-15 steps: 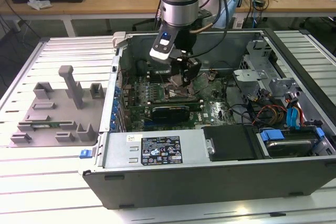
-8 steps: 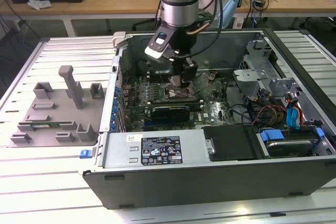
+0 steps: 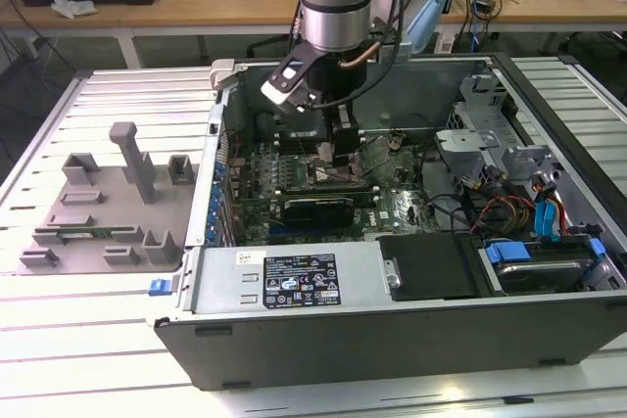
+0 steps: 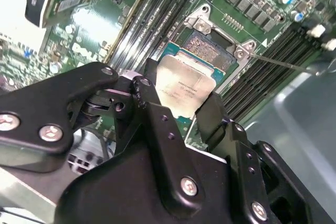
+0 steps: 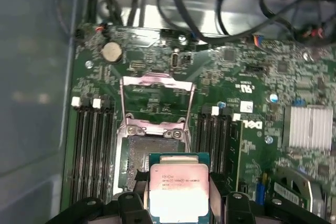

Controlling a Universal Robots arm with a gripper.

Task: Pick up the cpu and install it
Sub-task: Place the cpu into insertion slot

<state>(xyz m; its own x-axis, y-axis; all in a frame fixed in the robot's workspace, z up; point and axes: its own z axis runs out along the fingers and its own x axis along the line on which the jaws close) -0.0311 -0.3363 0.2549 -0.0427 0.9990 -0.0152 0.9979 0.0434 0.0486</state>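
Note:
The cpu (image 4: 187, 88) is a flat square chip with a pale silver top and a green rim, and my gripper (image 4: 180, 99) is shut on it, one black finger (image 4: 148, 94) on each of two opposite edges. In the first wrist view the cpu (image 5: 177, 191) hovers just short of the open motherboard socket (image 5: 148, 151), whose metal load plate (image 5: 156, 99) stands flipped up. The second wrist view shows the socket (image 4: 211, 50) partly covered by the chip. In the exterior view my gripper (image 3: 342, 158) reaches down into the open computer case, over the green motherboard (image 3: 323, 188).
Memory slots (image 5: 89, 150) flank the socket on both sides, and a silver heatsink (image 5: 308, 126) sits on the board. Cables and drive cages (image 3: 509, 183) fill the case towards the exterior view's right. A grey fixture tray (image 3: 108, 212) lies outside the case at the exterior view's left.

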